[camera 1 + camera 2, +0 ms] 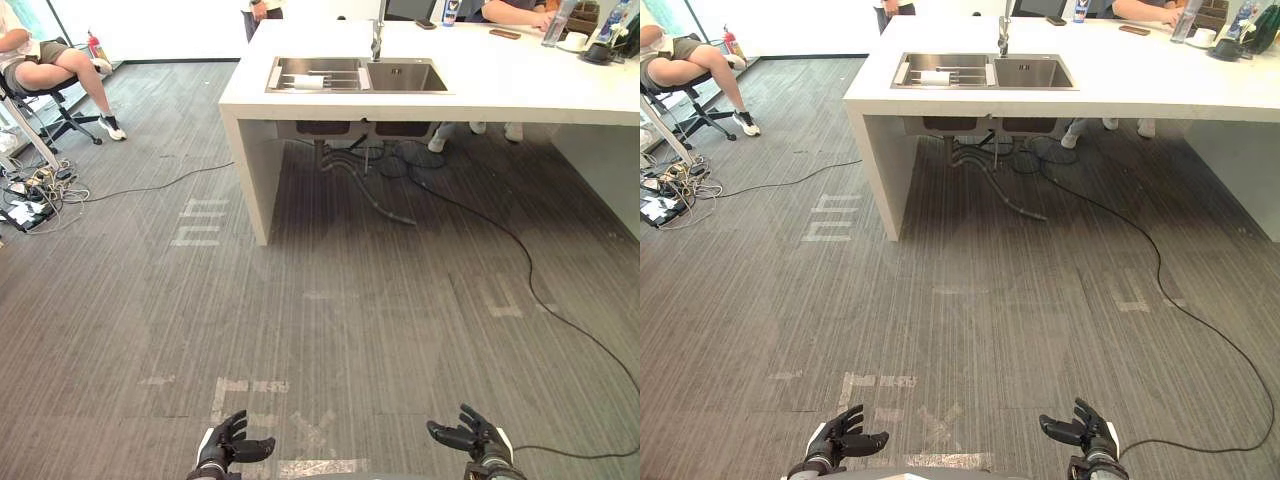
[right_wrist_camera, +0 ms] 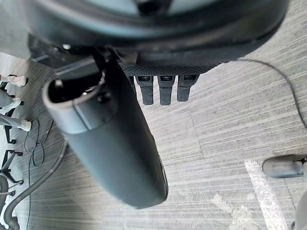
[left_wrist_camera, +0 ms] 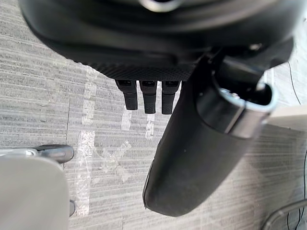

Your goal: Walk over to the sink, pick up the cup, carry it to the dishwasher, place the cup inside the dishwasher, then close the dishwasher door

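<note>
Here, left hand and right hand hang low over the carpet, fingers loosely spread and empty; the sink sits in the worktop well ahead.

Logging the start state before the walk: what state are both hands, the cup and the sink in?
left hand: open, holding nothing.
right hand: open, holding nothing.
cup: not yet picked up; appears to lie on its side on the rack in the left basin.
sink: right basin bare.
</note>
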You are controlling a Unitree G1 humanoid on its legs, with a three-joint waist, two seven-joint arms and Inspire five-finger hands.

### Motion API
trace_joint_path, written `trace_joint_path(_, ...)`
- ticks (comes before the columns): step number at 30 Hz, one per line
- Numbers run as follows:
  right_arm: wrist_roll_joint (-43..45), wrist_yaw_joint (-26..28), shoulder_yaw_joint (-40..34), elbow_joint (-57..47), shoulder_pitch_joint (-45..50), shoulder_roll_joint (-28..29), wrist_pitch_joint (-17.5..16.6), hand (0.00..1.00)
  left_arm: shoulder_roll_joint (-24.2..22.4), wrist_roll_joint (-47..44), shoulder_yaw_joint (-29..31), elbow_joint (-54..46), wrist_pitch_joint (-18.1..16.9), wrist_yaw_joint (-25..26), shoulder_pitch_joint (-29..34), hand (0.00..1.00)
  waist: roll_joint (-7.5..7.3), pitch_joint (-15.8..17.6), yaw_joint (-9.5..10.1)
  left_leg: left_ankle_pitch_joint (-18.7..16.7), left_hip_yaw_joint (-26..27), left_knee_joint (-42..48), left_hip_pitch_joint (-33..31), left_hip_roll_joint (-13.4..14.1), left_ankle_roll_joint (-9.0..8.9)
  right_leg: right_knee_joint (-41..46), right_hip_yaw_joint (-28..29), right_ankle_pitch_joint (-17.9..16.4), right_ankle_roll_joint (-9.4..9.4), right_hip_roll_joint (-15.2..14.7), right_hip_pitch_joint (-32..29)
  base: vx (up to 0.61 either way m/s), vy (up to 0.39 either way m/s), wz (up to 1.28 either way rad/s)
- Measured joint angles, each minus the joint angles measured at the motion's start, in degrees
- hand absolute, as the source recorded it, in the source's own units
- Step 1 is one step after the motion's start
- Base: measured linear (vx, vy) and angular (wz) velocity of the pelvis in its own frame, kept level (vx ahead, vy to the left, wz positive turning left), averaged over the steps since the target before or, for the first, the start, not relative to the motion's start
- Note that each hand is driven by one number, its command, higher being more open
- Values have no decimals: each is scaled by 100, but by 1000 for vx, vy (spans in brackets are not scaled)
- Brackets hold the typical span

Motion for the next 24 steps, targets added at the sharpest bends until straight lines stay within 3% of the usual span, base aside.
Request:
trace_joint_path(19,8,7,-202,40,-12,-61,7,90,81,-1,225,-18,1,-11,18,90,8,28,-30,-5,169,-9,74,25,5,-25,86,6,-5,26,47,-3,-5,-2)
trace_joint_path(24,12,-2,-210,55,-114,-63,8,90,81,-6,227,2,2,-4,22,90,10,97,-2,-178,328,229,-237,71,89,-44,223,40,-19,64,-196,6,-7,-15)
